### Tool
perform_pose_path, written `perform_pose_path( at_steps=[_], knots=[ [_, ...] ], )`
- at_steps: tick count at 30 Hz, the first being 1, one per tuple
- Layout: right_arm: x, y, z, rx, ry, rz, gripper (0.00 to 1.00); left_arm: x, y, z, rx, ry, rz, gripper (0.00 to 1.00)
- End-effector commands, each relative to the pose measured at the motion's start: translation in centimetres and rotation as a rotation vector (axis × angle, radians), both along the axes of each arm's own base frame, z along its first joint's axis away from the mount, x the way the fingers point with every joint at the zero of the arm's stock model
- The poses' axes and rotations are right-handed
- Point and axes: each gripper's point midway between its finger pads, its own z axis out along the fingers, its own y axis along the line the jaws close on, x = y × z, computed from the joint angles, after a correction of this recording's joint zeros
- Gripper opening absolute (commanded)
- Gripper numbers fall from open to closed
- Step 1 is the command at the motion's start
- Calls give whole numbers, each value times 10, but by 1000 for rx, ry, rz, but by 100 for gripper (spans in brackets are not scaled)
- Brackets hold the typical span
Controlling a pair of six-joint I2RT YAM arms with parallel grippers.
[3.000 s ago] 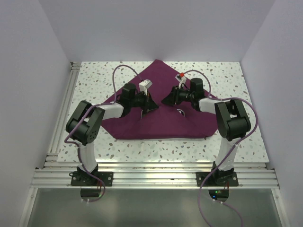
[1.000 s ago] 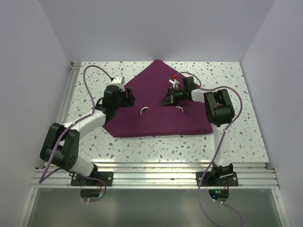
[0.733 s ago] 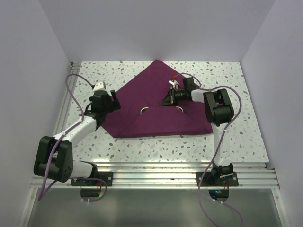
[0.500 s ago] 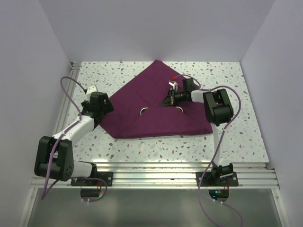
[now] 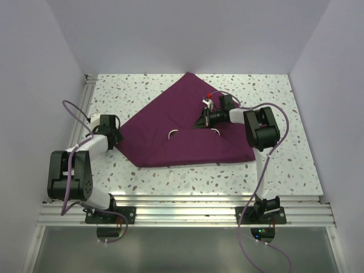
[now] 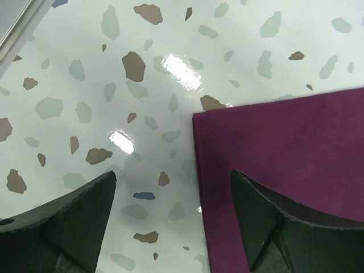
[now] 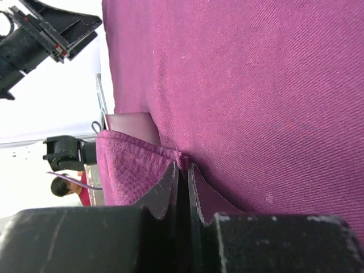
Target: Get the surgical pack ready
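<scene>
I have the left gripper (image 6: 172,179) hanging with fingers spread above the left corner of the surgical pack (image 5: 153,125), at centre-left of the top view. The right gripper (image 7: 183,181) is clamped tight on a raised fold of that plum cloth, mid-frame.

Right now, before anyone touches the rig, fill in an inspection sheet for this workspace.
Surface: speckled white table.
Job's things: purple surgical pack, partly folded, lying flat.
Inside the pack: white-rimmed tray or dish, partly covered by the cloth.
Grippers: left gripper open at the pack's left corner; right gripper shut on a fold.
Cables: purple cable looping off each arm.
Surroundings: plain walls; aluminium rails at near edge.
</scene>
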Motion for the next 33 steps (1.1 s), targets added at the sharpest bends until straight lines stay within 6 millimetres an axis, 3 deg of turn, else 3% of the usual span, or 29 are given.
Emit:
perform_pose_path(
  at_steps=[1, 3, 10, 15, 24, 30, 33],
  knots=[
    [-26, -4, -48, -106, 141, -10, 0, 13, 9, 1, -18, -40, 36, 84],
    [-25, -4, -48, -106, 140, -11, 0, 21, 5, -4, -42, -48, 10, 79],
    [-24, -4, -49, -104, 139, -10, 0, 33, 3, -17, -88, -41, -43, 44],
    [-24, -4, -50, -104, 139, -10, 0, 39, -1, -23, -108, -21, -72, 35],
    [-24, -3, -49, -103, 138, -11, 0, 45, -2, -36, -119, 46, -83, 34],
    [-24, -3, -49, -102, 140, -9, 0, 44, -3, -35, -122, 35, -103, 0],
    [-24, -3, -50, -104, 141, -10, 0, 43, -2, -26, -107, 6, -109, 0]
  ],
)
